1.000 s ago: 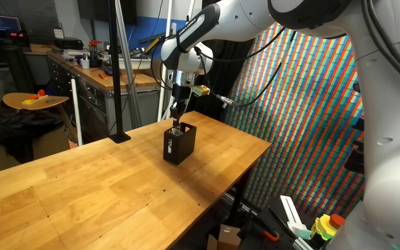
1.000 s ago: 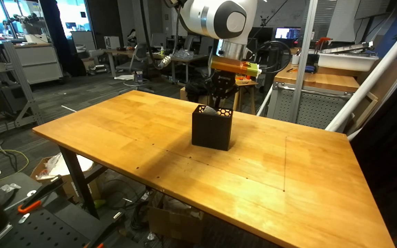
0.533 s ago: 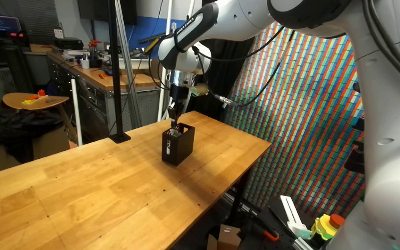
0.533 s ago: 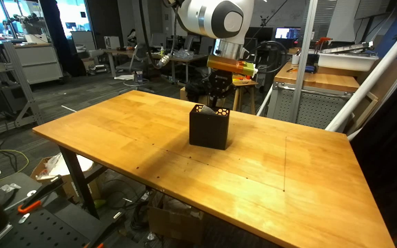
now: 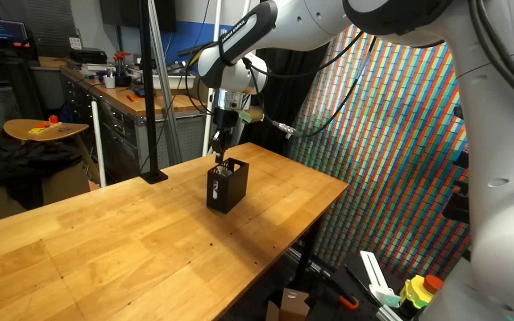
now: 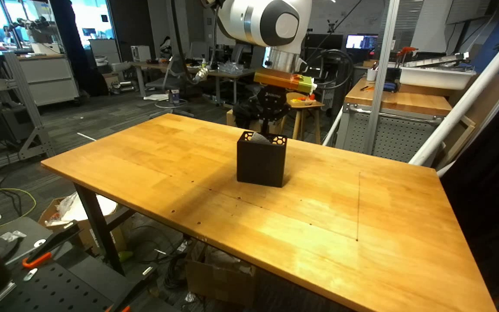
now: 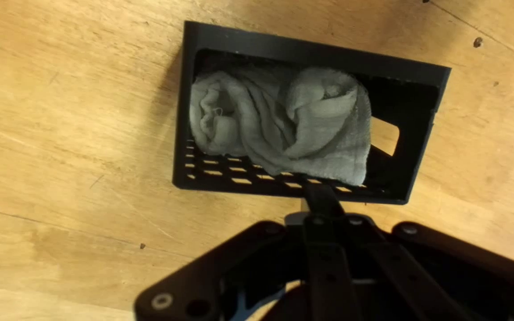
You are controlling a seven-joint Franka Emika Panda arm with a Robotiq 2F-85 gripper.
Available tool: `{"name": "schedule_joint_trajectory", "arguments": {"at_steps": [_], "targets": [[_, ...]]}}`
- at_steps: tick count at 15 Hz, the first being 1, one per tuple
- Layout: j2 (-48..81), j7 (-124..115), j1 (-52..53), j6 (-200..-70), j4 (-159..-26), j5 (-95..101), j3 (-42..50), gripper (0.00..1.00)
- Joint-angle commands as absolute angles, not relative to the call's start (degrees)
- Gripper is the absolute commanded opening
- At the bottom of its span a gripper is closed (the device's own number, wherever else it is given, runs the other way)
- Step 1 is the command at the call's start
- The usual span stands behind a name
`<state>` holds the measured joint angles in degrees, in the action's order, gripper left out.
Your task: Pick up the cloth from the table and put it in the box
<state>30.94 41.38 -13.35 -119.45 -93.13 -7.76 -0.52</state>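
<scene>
Black and nearest in the wrist view, the gripper [image 7: 322, 191] hangs at the holed side of the box [image 7: 257, 44], jaws pressed together; whether they touch it I cannot tell. The cloth [image 7: 324, 125] lies crumpled inside the box, which stands upright on the table [image 7: 83, 111]. Beyond, in an exterior view, are a bench [image 5: 118, 99] and a monitor [image 5: 2, 31]

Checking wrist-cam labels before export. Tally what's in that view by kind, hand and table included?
Box: 1
Cloth: 1 (bunched, looks like one piece)
Hand: 1
Table: 1
Total: 4
</scene>
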Motion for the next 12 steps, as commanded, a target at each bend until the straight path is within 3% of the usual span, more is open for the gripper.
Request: {"name": "schedule_joint_trajectory", "arguments": {"at_steps": [1,12], "targets": [[28.16,39.42,-12.69,-119.03,-94.83,-6.28,-0.08,0.00],[25.63,37.84,-11.73,-120.35,-99.31,-6.45,-0.36,0.00]]}}
